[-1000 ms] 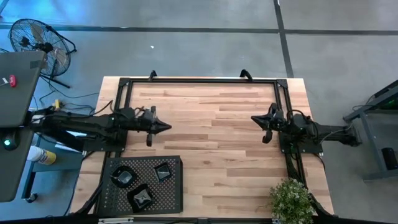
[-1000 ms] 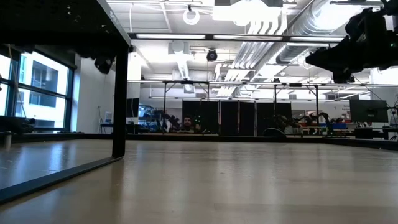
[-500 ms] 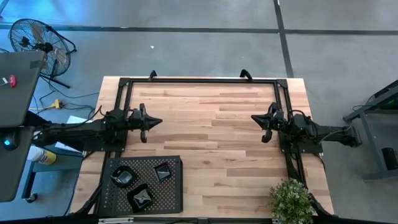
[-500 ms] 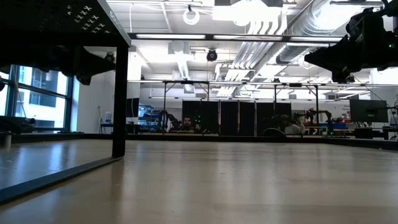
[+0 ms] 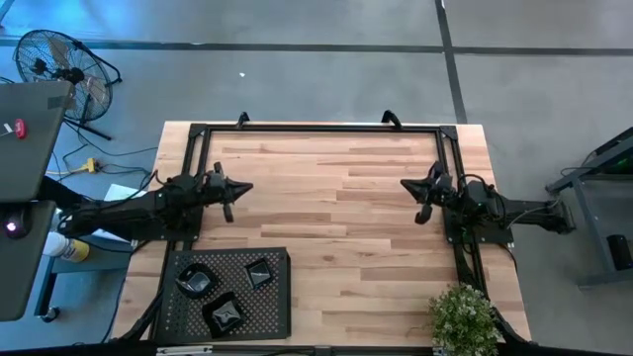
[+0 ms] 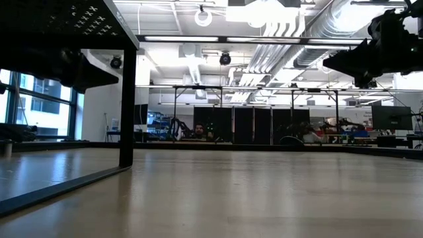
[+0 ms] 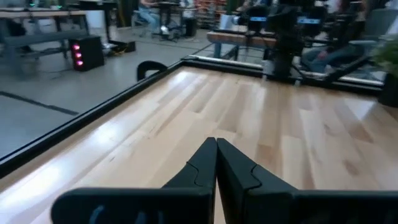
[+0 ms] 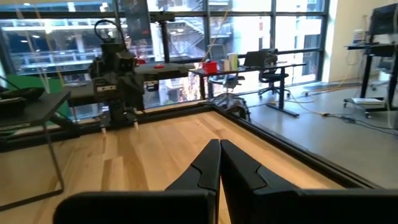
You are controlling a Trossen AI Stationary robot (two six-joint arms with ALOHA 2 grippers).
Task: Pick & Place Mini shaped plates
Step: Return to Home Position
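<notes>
Three mini shaped plates, glossy black, lie on a black perforated tray (image 5: 178, 307) at the table's near left corner: a rounded one (image 5: 197, 282), an angular one (image 5: 259, 273) and a square one (image 5: 226, 314). My left gripper (image 5: 248, 187) hovers shut above the table's left side, beyond the tray, its fingers (image 7: 216, 163) pointing toward the right. My right gripper (image 5: 404, 186) hovers shut near the right side, pointing left; its closed fingers (image 8: 219, 160) show in the right wrist view. Neither gripper holds anything.
A black frame (image 5: 316, 128) runs along the table's far, left and right edges. A potted plant (image 5: 463, 318) stands at the near right corner. Bare wood (image 5: 336, 227) lies between the two arms. A fan (image 5: 61, 69) and a desk stand off the table's left.
My left arm has drawn back toward the table's left edge, its gripper moving a short way left and slightly toward the far edge, staying shut. My right arm has kept still. The plates have not moved.
</notes>
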